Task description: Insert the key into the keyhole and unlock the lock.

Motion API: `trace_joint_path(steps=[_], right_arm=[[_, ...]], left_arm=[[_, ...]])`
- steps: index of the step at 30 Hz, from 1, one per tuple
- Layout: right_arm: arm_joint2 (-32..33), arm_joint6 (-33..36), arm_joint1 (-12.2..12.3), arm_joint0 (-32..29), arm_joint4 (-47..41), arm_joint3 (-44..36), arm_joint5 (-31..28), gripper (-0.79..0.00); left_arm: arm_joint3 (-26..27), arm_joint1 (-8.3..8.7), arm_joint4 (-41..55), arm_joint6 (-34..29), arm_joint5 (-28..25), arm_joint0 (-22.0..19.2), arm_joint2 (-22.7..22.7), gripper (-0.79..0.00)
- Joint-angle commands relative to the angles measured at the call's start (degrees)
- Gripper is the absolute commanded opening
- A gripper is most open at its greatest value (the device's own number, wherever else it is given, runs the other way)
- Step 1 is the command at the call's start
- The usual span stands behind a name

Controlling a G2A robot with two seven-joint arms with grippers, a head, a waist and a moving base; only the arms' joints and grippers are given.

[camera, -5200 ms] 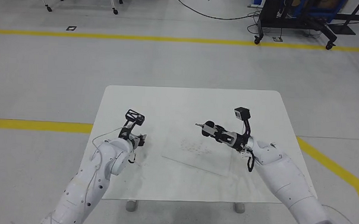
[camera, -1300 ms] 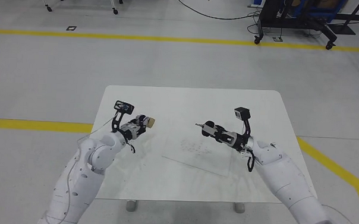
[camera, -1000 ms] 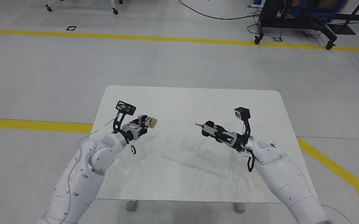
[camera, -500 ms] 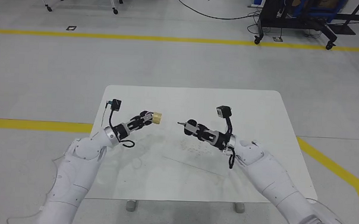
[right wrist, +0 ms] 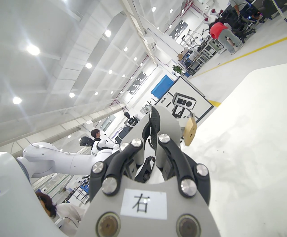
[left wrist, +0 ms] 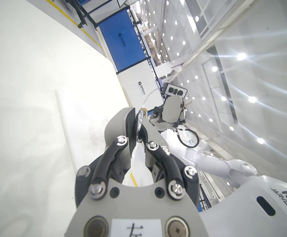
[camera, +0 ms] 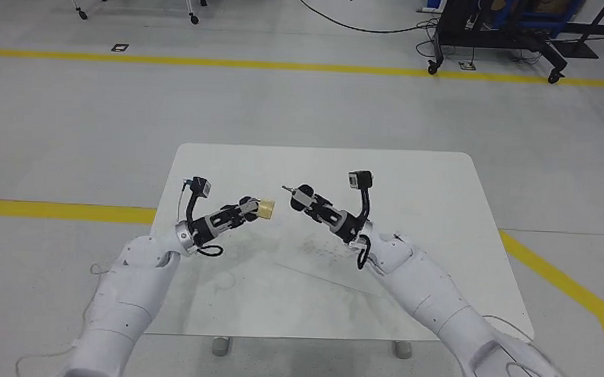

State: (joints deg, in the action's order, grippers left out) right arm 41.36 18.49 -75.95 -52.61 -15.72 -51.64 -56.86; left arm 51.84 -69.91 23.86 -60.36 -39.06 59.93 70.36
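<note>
The left gripper (camera: 248, 209) is closed tight on the lock (camera: 265, 207). The lock is small and gold. It is held up in the air over the left part of the white counter (camera: 422, 183). In the left wrist view the two fingers pinch the lock's shiny metal loop (left wrist: 139, 122) between them. The gold part sticks out past the tips.

The right gripper (right wrist: 156, 113) is closed too. Its fingers are pressed together on the key (camera: 289, 190). In the top view the key is a thin little bit poking out of the tips, and it points at the lock. The key and the lock are near each other, but they do not touch. There is a small gap between them.

In the right wrist view the lock sits just past the right gripper's fingers. A small dark keyhole (right wrist: 190, 135) shows on the side that faces that gripper. The key is not in it yet.

A thin clear sheet (camera: 329, 265) lies flat on the counter, below the two grippers. It has some faint marks on it.
</note>
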Motion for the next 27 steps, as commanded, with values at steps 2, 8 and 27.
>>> trace_joint_path(steps=[2, 8, 27], right_arm=[[-0.62, -2.85, -1.30, 1.09, 1.15, 2.58, -1.14, -0.785], [-1.93, -5.37, -3.68, 2.79, 3.17, 5.79, -1.14, -0.785], [-3.84, 6.14, -8.73, 5.20, -6.12, 11.31, -1.14, -0.785]], left_arm=[[-1.53, -0.33, 5.66, -4.61, -0.25, -0.54, -0.72, -0.785], [-1.28, -0.11, 7.55, -5.92, 1.05, -1.22, -1.82, -0.785], [-5.47, 0.54, 18.46, -10.56, 5.70, -2.78, -2.32, -0.785]])
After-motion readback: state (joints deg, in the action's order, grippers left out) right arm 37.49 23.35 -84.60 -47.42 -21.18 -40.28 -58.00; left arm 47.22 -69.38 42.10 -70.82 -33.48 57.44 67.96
